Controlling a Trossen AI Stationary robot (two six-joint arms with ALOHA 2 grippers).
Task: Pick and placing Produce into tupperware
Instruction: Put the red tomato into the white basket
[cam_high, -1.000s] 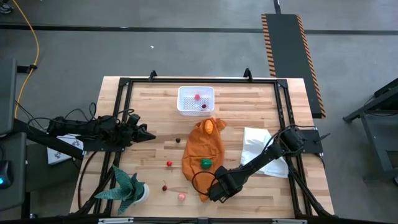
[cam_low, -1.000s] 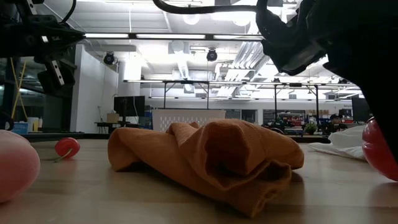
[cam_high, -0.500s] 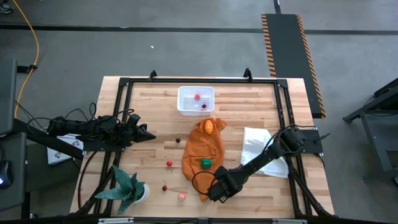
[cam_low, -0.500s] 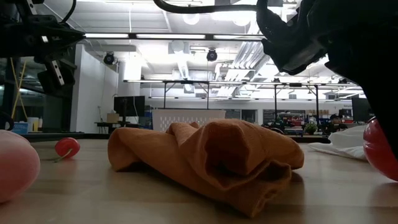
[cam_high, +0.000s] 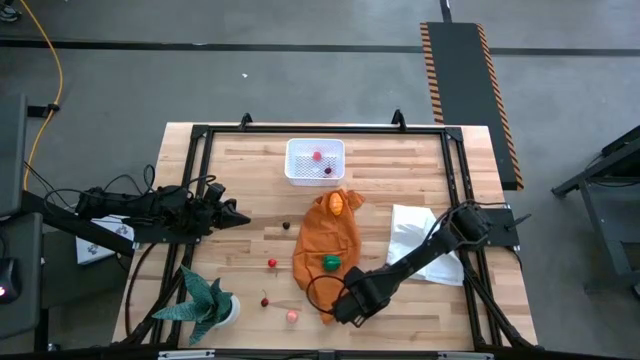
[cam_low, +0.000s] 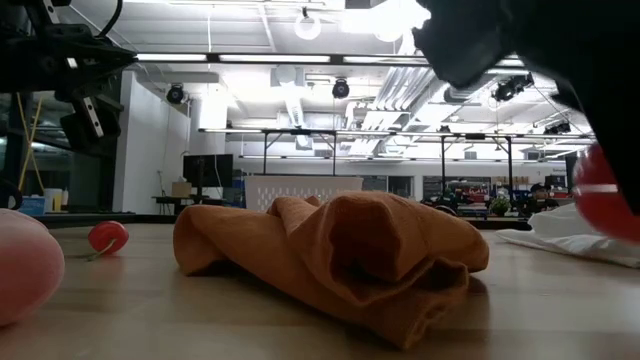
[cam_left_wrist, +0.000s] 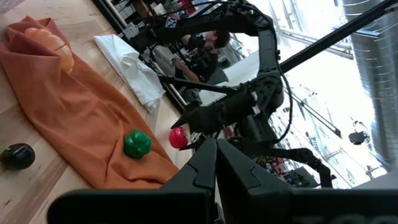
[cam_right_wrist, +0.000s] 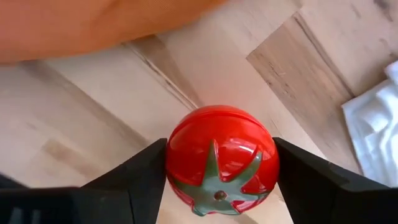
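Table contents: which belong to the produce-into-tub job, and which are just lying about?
Job:
- tupperware
- red tomato, held in the right gripper
- green pepper
- orange fruit
- cherries

Lying about:
- orange cloth
- white cloth
- potted plant

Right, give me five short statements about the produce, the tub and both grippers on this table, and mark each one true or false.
1. The right gripper is shut on a round red toy tomato with a green star-shaped stem. True.
2. The small white translucent plastic tub is empty. False: it holds two small pieces.
3. A green toy vegetable lies on the crumpled orange cloth. True.
4. The left gripper holds a cherry. False: it is shut on nothing, over the table's left side.
5. The spiky green potted plant stands inside the tub. False: it stands at the table's front left corner.
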